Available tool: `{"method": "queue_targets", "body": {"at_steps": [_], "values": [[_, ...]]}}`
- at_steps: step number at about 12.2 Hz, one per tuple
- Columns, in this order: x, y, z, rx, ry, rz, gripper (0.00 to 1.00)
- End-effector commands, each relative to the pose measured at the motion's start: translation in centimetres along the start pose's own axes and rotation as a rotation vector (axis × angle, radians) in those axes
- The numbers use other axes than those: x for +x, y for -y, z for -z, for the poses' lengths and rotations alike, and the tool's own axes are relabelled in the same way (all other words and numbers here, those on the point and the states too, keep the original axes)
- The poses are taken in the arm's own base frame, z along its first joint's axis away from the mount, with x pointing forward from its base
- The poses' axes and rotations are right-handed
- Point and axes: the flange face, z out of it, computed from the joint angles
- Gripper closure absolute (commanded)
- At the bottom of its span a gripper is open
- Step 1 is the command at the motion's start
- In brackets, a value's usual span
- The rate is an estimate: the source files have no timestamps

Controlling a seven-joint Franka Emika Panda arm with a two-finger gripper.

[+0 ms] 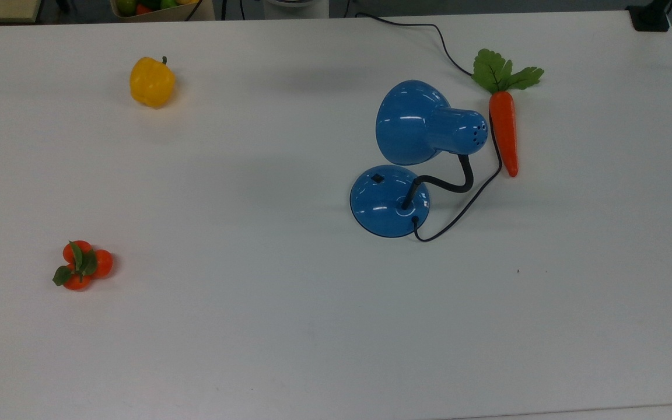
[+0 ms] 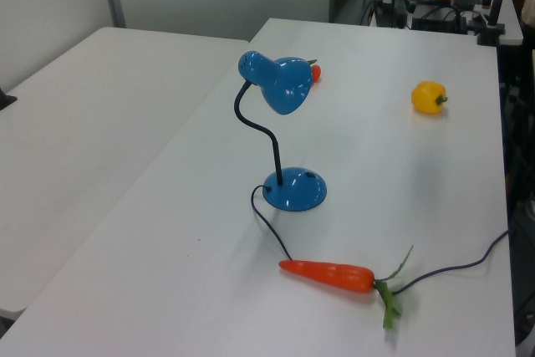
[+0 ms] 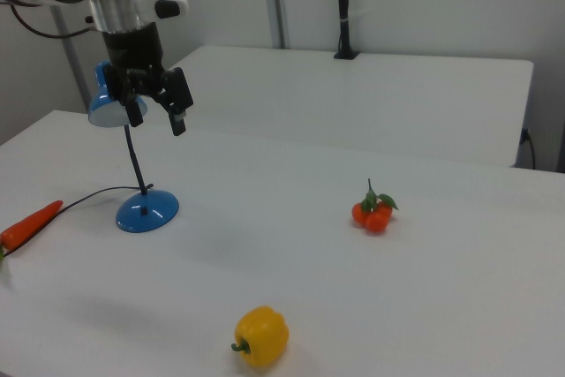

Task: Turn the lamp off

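White table [image 1: 254, 338] under my lamp [image 1: 390, 201], its shade [image 1: 412, 122] aimed toward the top view's left; my gripper [image 3: 157, 109] hangs spread wide, holding nothing.

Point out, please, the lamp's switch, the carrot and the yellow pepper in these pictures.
lamp's switch [image 1: 377, 178]: top view, the small black square on the blue base.
carrot [image 1: 503, 131]: top view, middle of the orange body.
yellow pepper [image 3: 261, 335]: right view, middle of the fruit's side.

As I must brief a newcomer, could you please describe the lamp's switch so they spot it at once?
On the white table, find the blue lamp beside the carrot. On its round domed base sits the switch, a small black square near the rim, unlike the black neck and cord sprouting opposite.
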Motion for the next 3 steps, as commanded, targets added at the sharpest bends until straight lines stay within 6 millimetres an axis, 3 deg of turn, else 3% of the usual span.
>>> {"method": "queue_targets", "body": {"at_steps": [1,3], "values": [[-0.37,0.08,0.03,0.003,0.014,0.022,0.00],[-0.37,0.01,0.03,0.004,0.014,0.019,0.00]]}}
